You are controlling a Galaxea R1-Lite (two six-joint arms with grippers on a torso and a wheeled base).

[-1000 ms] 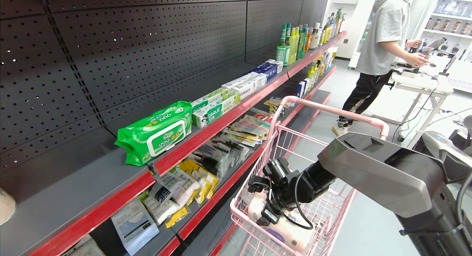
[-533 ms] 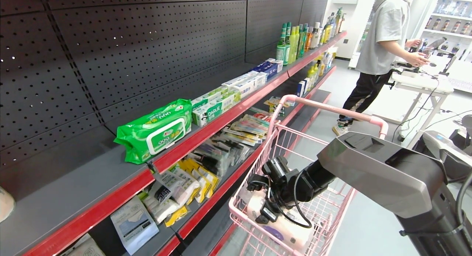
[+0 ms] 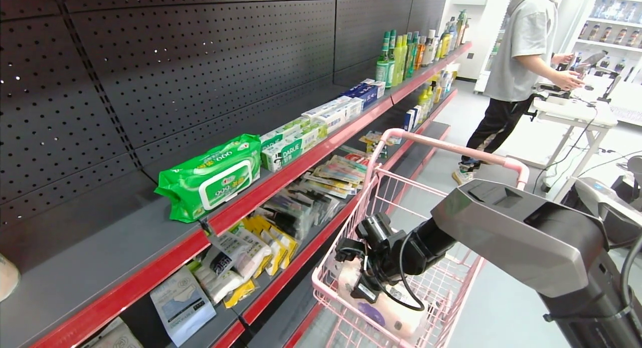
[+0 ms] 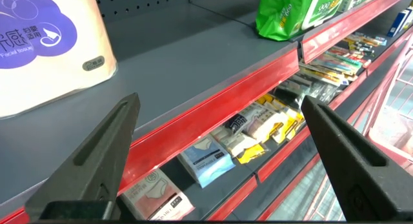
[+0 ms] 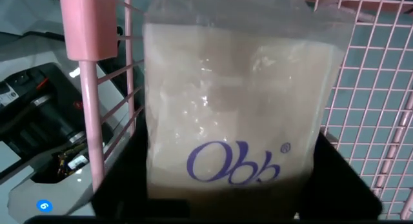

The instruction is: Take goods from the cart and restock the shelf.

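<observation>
Okay, we're seeing one tissue pack already sitting on the shelf, left gripper gaping empty, while the right gripper is clamping a second pack inside the cart.

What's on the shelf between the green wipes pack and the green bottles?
Head view: cardboard boxes, green-white boxes by the green wipes pack, white boxes, then blue boxes by the green bottles.
</observation>
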